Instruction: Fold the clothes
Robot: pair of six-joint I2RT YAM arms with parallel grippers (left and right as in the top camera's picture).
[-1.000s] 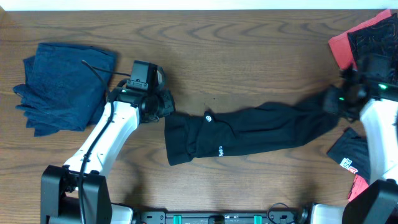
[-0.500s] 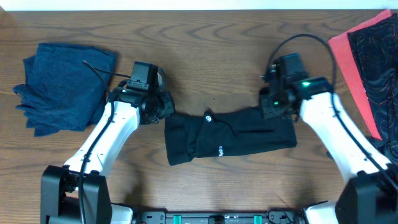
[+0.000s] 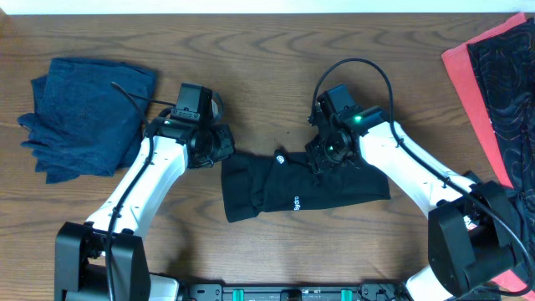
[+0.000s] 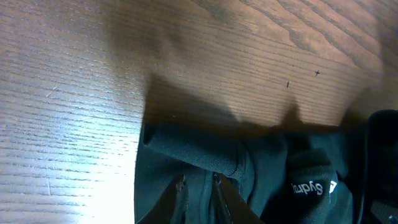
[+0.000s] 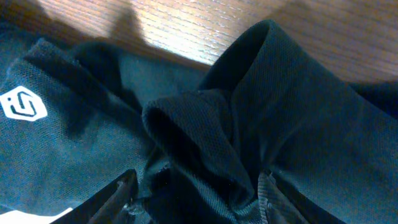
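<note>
One black garment [image 3: 301, 188] lies doubled on the bench [image 3: 276, 67]. Left end effector [image 4: 199, 186] seems pinched on its corner, anchoring it; right end effector [image 5: 198, 186] gapes above the folded end, holding nothing.

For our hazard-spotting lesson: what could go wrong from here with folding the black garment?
The black garment lies bunched inside the open right gripper; lifting away could snag it and undo the fold. The left gripper pinches only one corner; any pull could skew the edges.
</note>
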